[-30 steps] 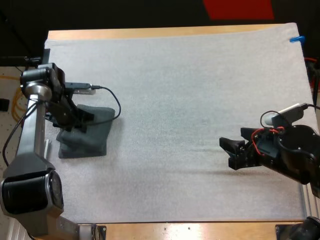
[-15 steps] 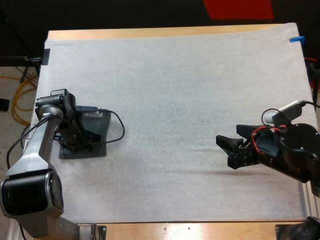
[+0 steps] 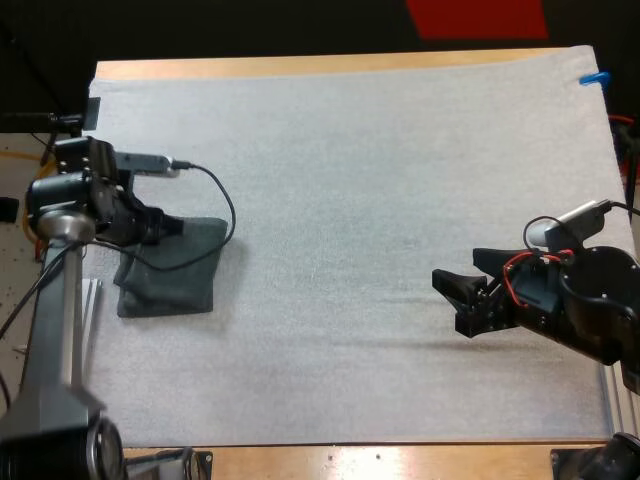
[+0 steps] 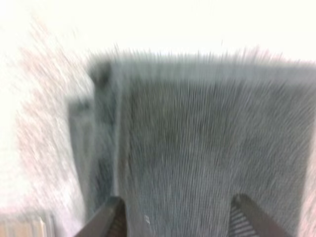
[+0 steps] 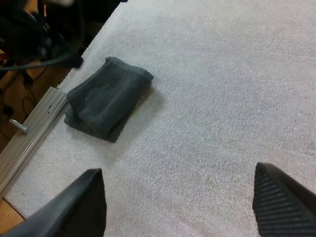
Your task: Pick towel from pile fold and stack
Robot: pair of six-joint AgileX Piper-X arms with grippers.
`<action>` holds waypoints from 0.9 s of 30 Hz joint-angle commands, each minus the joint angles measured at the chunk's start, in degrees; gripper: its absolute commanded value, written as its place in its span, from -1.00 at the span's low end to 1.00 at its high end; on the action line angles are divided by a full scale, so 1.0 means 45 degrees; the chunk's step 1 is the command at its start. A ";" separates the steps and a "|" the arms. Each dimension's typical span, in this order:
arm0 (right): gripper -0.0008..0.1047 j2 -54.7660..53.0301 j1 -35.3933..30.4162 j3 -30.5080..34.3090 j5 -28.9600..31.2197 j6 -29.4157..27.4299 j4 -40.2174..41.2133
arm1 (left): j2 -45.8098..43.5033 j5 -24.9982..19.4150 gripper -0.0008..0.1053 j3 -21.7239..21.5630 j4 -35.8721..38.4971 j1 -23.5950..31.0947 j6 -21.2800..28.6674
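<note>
A folded stack of dark grey-green towels (image 3: 172, 282) lies near the mat's left edge, two layers showing, the top one slightly askew. My left gripper (image 3: 172, 228) hovers over the stack's far edge, lifted off it. In the left wrist view its fingers (image 4: 112, 219) stand apart above the top towel (image 4: 197, 148), holding nothing. My right gripper (image 3: 458, 300) is open high over the mat at the right, far from the towels. From the right wrist view the stack (image 5: 109, 101) sits well beyond the spread fingertips (image 5: 84, 200), with the left arm (image 5: 42, 37) dark behind it.
An aluminium rail (image 5: 30, 132) runs along the table's left edge beside the stack. The white mat (image 3: 380, 200) stretches wide and bare between the two arms. The wooden table edge (image 3: 300, 65) shows at the far side.
My left gripper pressed down onto the stack half a second ago and has since lifted up and back off it. The right gripper has barely shifted.
</note>
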 commanded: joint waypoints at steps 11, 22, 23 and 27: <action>0.18 0.2338 -0.1050 -0.0077 -0.0150 -0.0397 -0.0990 | -0.3552 0.0610 -0.16 -0.0095 -0.0575 -0.0665 -0.0236; 0.18 0.3623 -0.5288 -0.0077 -0.0691 -0.2280 -0.1424 | -0.5018 0.0610 -0.16 -0.0095 -0.0515 -0.1397 -0.0236; 0.18 0.3579 -0.5821 -0.0077 -0.0691 -0.2372 -0.1366 | -0.5064 0.0610 -0.16 -0.0095 -0.0515 -0.1397 -0.0236; 0.18 0.3209 -0.7663 -0.0077 -0.0691 -0.3109 -0.0641 | -0.5136 0.0704 -0.16 -0.0095 -0.0485 -0.1397 -0.0236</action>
